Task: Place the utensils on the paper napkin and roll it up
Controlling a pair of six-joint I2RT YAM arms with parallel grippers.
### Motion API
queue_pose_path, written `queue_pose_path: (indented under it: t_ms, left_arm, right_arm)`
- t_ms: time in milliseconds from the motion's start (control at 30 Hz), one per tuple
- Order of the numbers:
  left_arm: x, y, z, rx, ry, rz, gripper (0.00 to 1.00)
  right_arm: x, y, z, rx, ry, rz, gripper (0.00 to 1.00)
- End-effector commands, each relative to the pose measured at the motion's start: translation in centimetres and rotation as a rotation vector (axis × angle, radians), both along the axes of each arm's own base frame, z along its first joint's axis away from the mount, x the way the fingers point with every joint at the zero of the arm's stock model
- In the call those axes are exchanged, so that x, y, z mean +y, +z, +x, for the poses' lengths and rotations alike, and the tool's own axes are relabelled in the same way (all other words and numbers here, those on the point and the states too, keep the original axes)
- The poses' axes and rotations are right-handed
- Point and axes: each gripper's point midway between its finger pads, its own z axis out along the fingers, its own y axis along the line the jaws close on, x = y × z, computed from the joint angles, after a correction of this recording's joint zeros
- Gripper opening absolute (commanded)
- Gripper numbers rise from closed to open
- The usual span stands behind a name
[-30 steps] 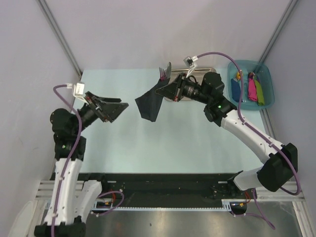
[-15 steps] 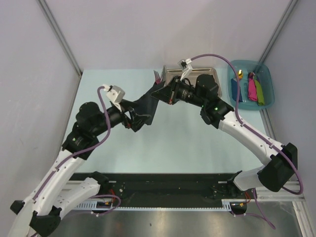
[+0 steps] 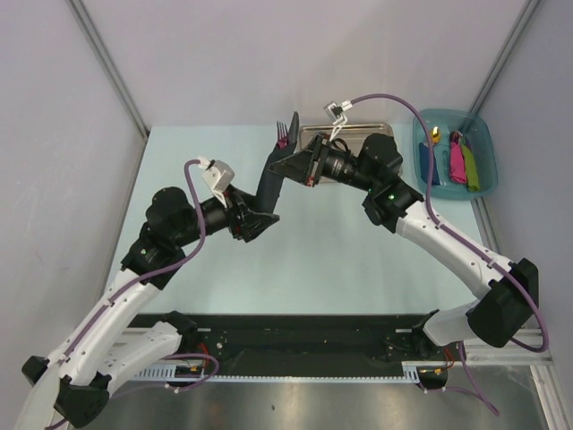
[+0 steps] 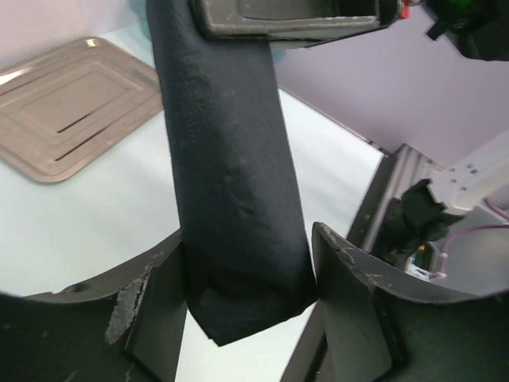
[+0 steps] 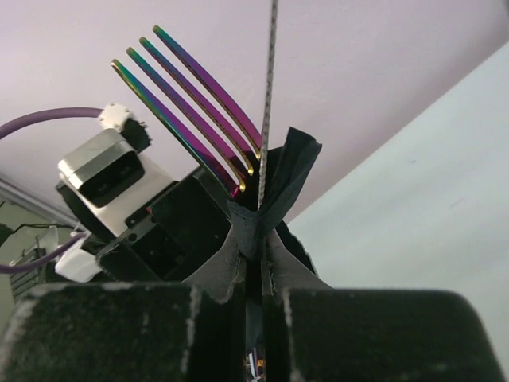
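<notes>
The paper napkin [image 3: 267, 184] hangs as a narrow black roll above the table's middle. Its upper end is pinched in my right gripper [image 3: 286, 165], whose jaws [image 5: 256, 239] are shut on it. Iridescent fork tines [image 3: 283, 134] stick out of the roll's top [image 5: 191, 99], beside a thin blade [image 5: 270, 79] seen edge-on; the utensils' handles are hidden inside the napkin. My left gripper [image 3: 258, 220] reaches in from the left and closes round the roll's lower end [image 4: 231, 183]. Both its fingers touch the paper, and its jaws [image 4: 248, 239] stand fairly wide.
A steel tray [image 3: 380, 133] lies at the back of the table behind the right wrist, also seen in the left wrist view [image 4: 71, 103]. A blue bin [image 3: 484, 134] with bright coloured items [image 3: 461, 161] stands at the back right.
My left arm swung in from the left and its jaws closed round the napkin's lower end. The napkin, a loose hanging sheet before, is now a narrow roll, held slightly more to the left.
</notes>
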Motion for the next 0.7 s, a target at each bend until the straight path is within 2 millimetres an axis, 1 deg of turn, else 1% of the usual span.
queue_pose_path:
  t_ms: [0,67,100,133,300,367,467,533,667]
  left_arm:
    - [-1.5,1.8,-2.2,0.023,-0.145,-0.117,0.61]
    - [-1.6,2.4,-2.3,0.019,-0.162,-0.153,0.56]
    - [-1.7,2.5,-2.5,0.049,-0.172,-0.179,0.54]
    - [-1.7,3.1,-2.8,0.033,-0.197,-0.202,0.53]
    - [-2.1,4.0,-3.5,0.089,-0.263,-0.272,0.43]
    - [-2.3,4.5,-4.1,0.095,-0.309,-0.297,0.42]
    - [-2.5,4.6,-4.5,0.114,-0.341,-0.318,0.42]
    - [-2.5,4.8,-4.6,0.110,-0.344,-0.327,0.42]
    - [-2.3,4.7,-4.4,0.122,-0.334,-0.333,0.47]
  right_arm:
    - [-0.2,3.8,-2.0,-0.099,0.072,0.112,0.00]
    - [-0.3,4.0,-2.3,-0.108,0.084,0.116,0.00]
    - [-0.3,4.0,-2.4,-0.111,0.089,0.119,0.00]
    - [-0.4,4.0,-2.6,-0.115,0.093,0.119,0.00]
    - [-0.4,3.8,-3.2,-0.121,0.122,0.124,0.00]
    - [-0.4,3.8,-3.4,-0.128,0.135,0.127,0.00]
    - [-0.5,3.9,-3.6,-0.127,0.148,0.134,0.00]
    - [-0.6,4.0,-3.7,-0.126,0.154,0.139,0.00]
    - [-0.6,4.0,-4.5,-0.137,0.188,0.147,0.00]
